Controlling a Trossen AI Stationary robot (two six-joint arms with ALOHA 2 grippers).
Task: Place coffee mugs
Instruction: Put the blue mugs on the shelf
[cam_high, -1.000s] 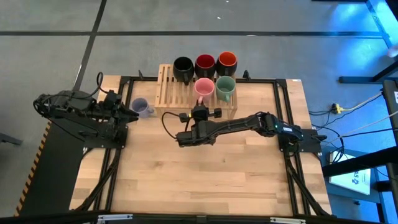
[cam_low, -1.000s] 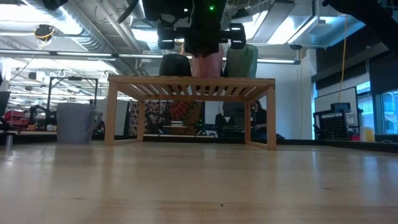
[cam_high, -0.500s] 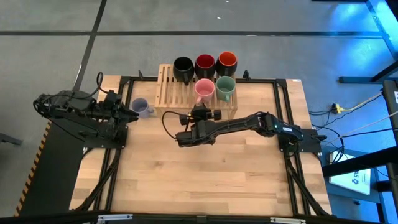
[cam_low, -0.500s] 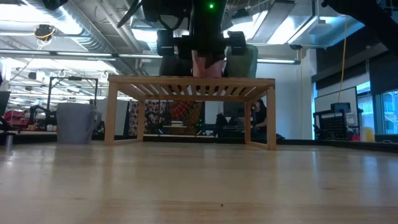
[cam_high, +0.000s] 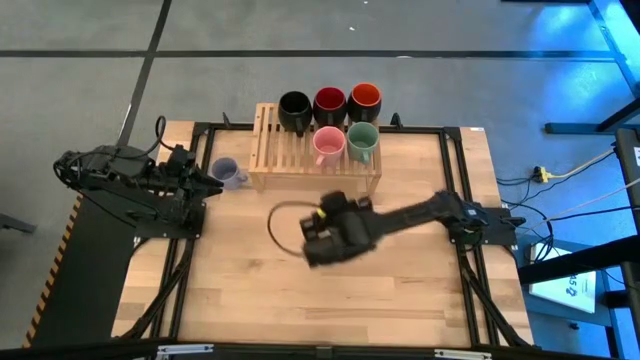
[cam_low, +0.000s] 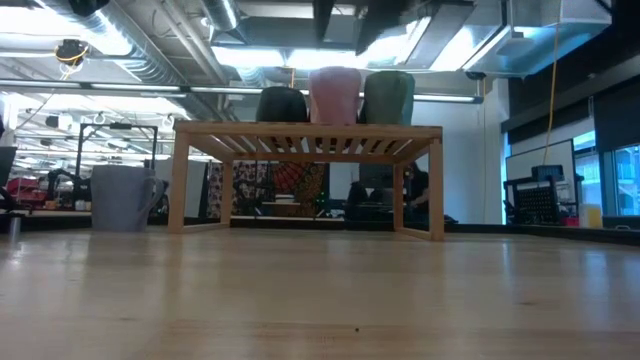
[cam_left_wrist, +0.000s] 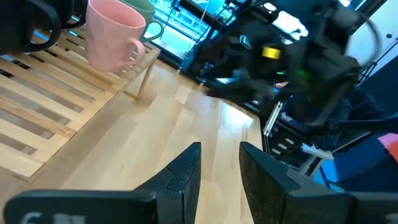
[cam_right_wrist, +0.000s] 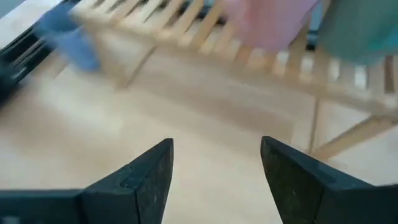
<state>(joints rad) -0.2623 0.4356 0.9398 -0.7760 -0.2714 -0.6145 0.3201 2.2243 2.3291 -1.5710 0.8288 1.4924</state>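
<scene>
My table (cam_high: 330, 300) is pale wood planks, set on a grey floor (cam_high: 100, 90) crossed by dark seams. Level across it: silver ducts (cam_low: 130, 60) and bright strip lights (cam_low: 290, 55) overhead, a white wall (cam_low: 455, 160) behind, windows (cam_low: 605, 175) at the far side (blue glow there). Cluttered benches (cam_low: 45, 190) sit further back.

Overhead looks straight down, low view level — both share rack (cam_high: 300, 150)

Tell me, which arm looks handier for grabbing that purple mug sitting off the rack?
Probably the left. The left gripper is held high up, on the same side as the lavender mug on the table, while the right gripper, open and empty, is out over mid-table, in front of the wooden rack.
</scene>
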